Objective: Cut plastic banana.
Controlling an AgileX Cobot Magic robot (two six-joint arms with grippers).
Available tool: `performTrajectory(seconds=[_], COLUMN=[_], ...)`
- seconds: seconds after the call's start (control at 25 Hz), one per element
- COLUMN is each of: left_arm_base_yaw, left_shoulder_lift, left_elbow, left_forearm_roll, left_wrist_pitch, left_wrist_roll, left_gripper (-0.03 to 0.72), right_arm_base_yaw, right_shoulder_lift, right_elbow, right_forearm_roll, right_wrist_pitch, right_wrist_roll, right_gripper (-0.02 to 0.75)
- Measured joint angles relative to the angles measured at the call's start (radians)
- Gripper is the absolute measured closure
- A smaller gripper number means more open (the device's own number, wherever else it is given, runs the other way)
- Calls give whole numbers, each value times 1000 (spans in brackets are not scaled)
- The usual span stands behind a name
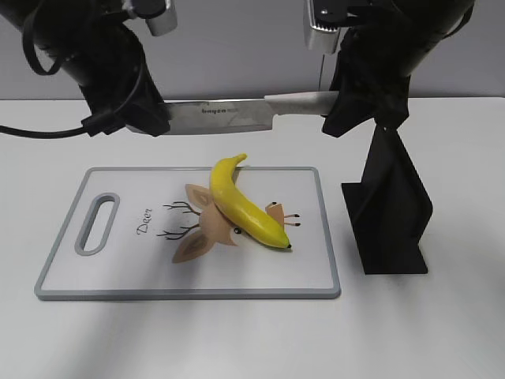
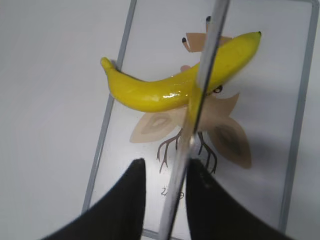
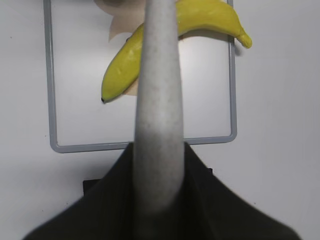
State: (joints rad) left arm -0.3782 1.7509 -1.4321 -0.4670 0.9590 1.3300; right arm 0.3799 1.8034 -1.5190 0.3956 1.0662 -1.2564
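The plastic banana (image 1: pixel 245 205) lies whole and diagonal on the white cutting board (image 1: pixel 134 272), over a printed deer. A knife (image 1: pixel 213 117) hangs level above the board's far edge. My right gripper (image 1: pixel 341 110) is shut on its pale grey handle (image 3: pixel 157 100). My left gripper (image 1: pixel 151 118) straddles the blade's tip end. In the left wrist view its jaws (image 2: pixel 165 167) stand either side of the blade (image 2: pixel 200 90), with a gap showing on one side. The blade crosses above the banana (image 2: pixel 150 92). The banana also shows in the right wrist view (image 3: pixel 120 70).
A black angled stand (image 1: pixel 390 213) sits on the white table right of the board, its corner under my right gripper (image 3: pixel 92 186). The board has a grey rim (image 3: pixel 145 146) and a handle slot (image 1: pixel 96 223) at its left end.
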Motion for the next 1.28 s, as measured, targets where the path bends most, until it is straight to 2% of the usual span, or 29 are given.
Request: performTrajectory(seconds=[0.16, 0.24, 0.72, 1.0, 1.28], left_arm_base_yaw=[0, -1, -3, -40, -56], left_shoulder_lift=[4, 5, 155, 310, 343], left_elbow=[0, 0, 0, -2, -18], left_forearm_roll=[4, 14, 11, 8, 13], left_wrist_pitch=[0, 3, -58, -104, -116], left_wrist_roll=[3, 13, 14, 13, -1], left_gripper=[620, 661, 675, 678, 683], right_arm_base_yaw=[0, 0, -26, -42, -49], right_shoulder_lift=[7, 18, 181, 343, 373], right_elbow=[-3, -6, -6, -10, -25], right_forearm_roll=[4, 2, -15, -22, -27], right_wrist_pitch=[-12, -25, -73, -70, -70], right_wrist_roll=[-5, -18, -25, -41, -51], right_gripper=[559, 559, 559, 554, 547])
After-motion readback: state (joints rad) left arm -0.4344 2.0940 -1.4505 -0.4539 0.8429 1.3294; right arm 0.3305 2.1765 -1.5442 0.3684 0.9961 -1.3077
